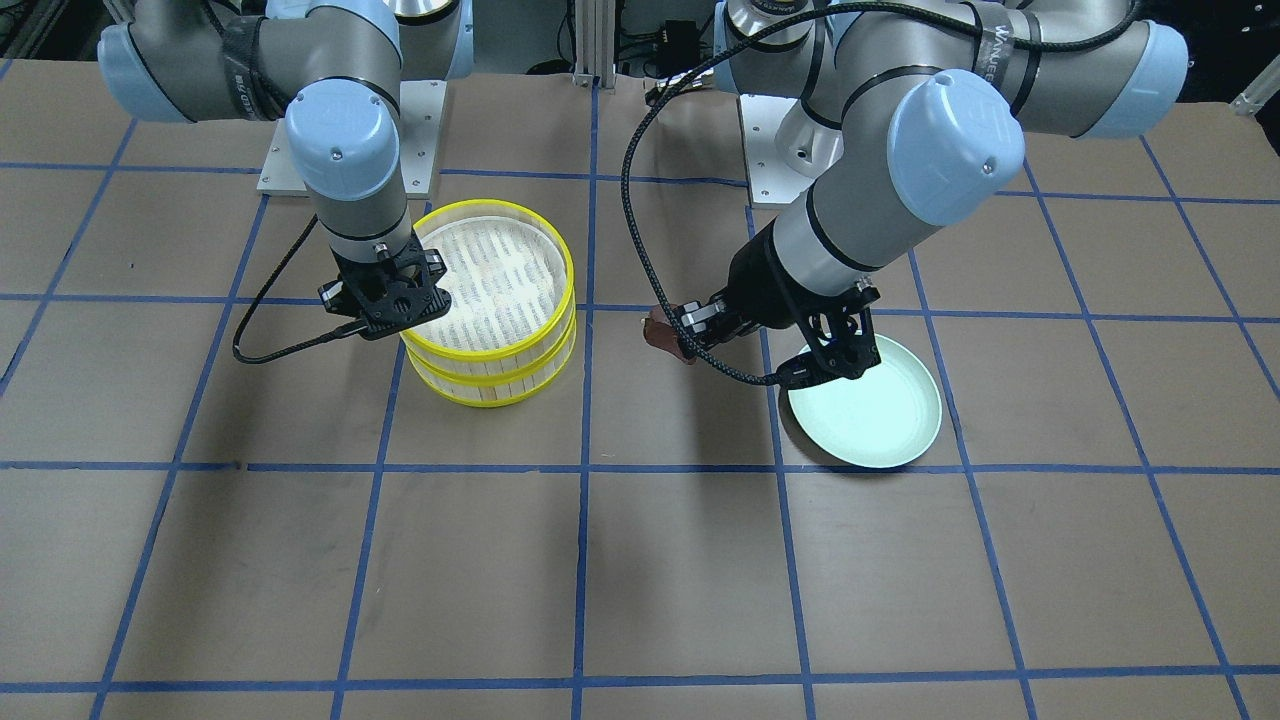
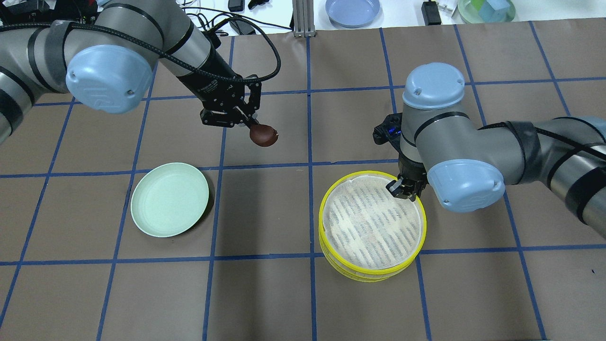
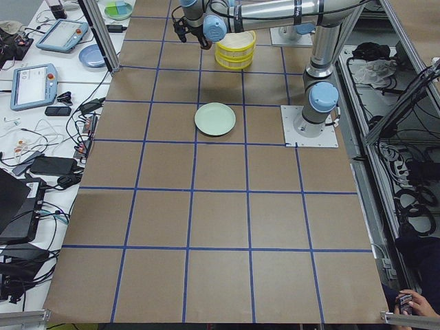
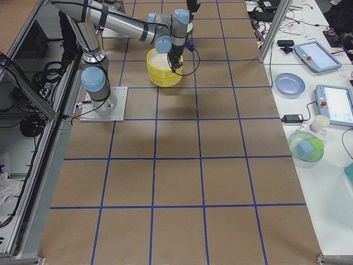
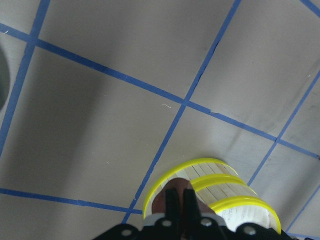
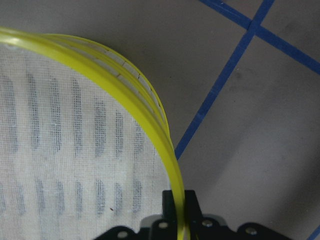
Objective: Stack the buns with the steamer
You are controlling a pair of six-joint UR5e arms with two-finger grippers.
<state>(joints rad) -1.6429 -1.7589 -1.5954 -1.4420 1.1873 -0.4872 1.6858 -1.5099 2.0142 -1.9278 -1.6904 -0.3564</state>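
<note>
The steamer stands as two yellow-rimmed tiers, one stacked on the other, right of centre; it also shows in the front view. My right gripper is shut on the top tier's yellow rim at its far right edge; the right wrist view shows the rim running between the fingers. My left gripper is shut on the dark reddish-brown bun and holds it above the table, left of the steamer and beyond the plate. The bun also shows in the front view. The cream-white bun is hidden.
A pale mint-green plate lies empty on the table's left half. A blue plate and a green bowl sit past the far edge. Blue tape lines grid the brown table.
</note>
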